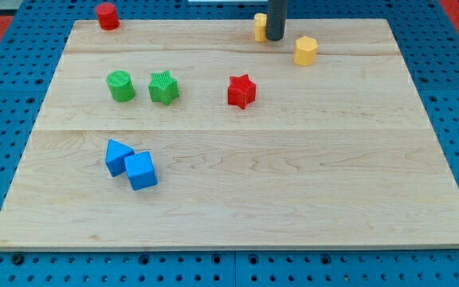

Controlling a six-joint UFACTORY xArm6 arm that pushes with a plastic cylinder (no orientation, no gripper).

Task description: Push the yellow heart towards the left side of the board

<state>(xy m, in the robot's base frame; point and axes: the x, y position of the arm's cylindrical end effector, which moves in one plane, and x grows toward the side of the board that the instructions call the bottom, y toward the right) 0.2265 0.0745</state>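
Observation:
A small yellow block (pixel 260 26), partly hidden so its shape is unclear, sits near the board's top edge, right of centre. My tip (pixel 274 37) stands right against that block's right side. A second yellow block (pixel 306 50), a hexagon-like shape, lies a little to the right of and below my tip. The rod comes down from the view's top.
A red star (pixel 242 91) lies at centre. A green cylinder (pixel 120 85) and a green star (pixel 164 87) sit side by side at left. Two blue blocks (pixel 131 165) touch at lower left. A red cylinder (pixel 107 16) is at the wooden board's (pixel 293 191) top-left edge.

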